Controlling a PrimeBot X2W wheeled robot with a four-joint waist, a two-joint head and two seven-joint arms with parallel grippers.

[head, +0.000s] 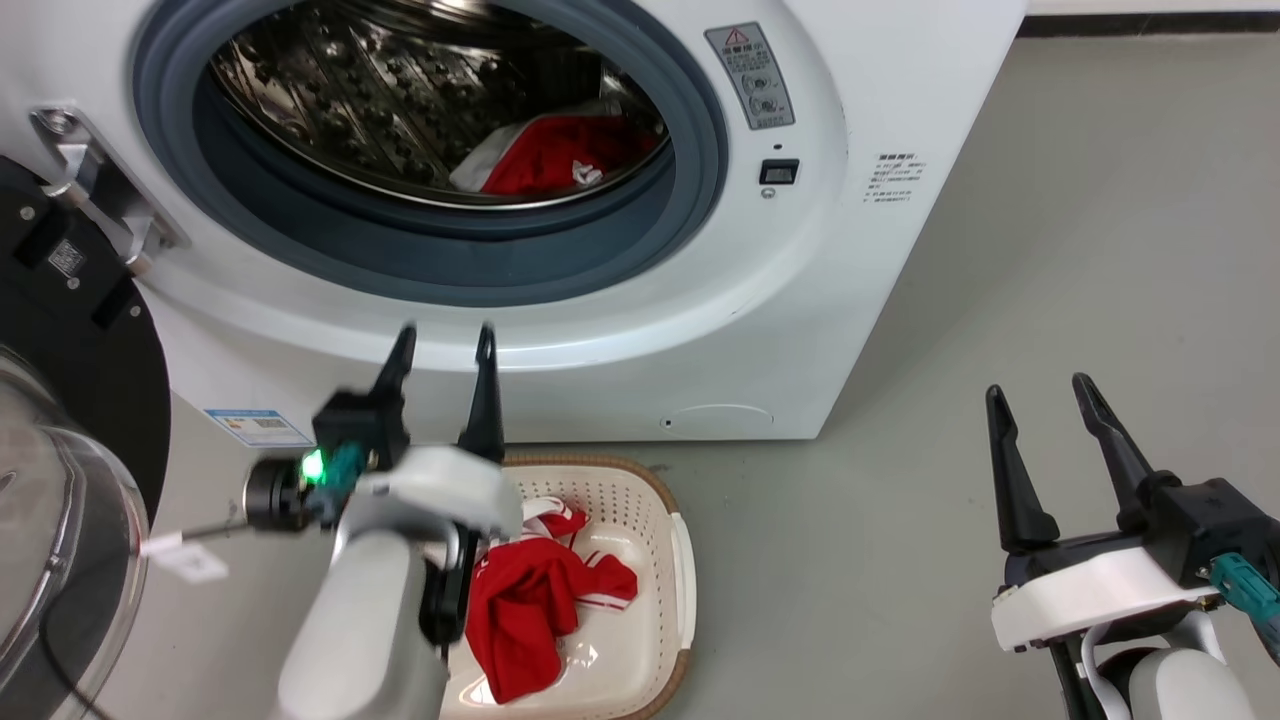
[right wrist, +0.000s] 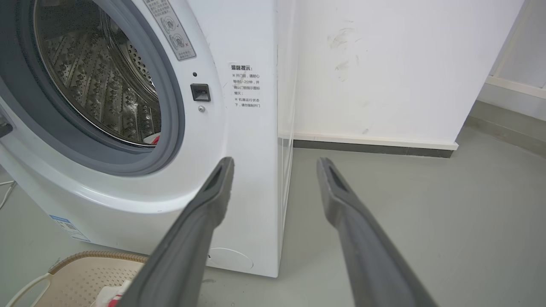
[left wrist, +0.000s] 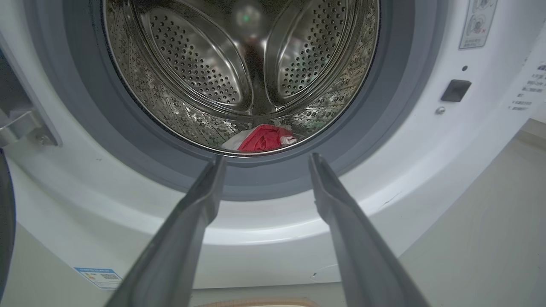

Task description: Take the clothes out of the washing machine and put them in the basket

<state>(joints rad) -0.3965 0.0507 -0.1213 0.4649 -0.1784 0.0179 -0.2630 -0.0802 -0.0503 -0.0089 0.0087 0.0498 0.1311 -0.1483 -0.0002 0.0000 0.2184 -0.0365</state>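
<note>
Washing machine (head: 820,300): door (head: 90,380) stood open at the left, and one red-and-white garment (head: 560,155) lay low in the drum.
Basket (head: 683,560): sat on the floor just before the machine, holding a second red garment (head: 530,610).
Left gripper (head: 447,332): fingers spread, empty, above the basket and facing the drum.
Right gripper (head: 1038,388): fingers spread, empty, well to the right.

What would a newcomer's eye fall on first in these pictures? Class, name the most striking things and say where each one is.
The washer stands open at the top of the head view, with a red garment lying at the bottom of its drum. On the floor in front of it sits the basket, with more red clothes inside. The open left claw, above the basket, points toward the drum.
</note>
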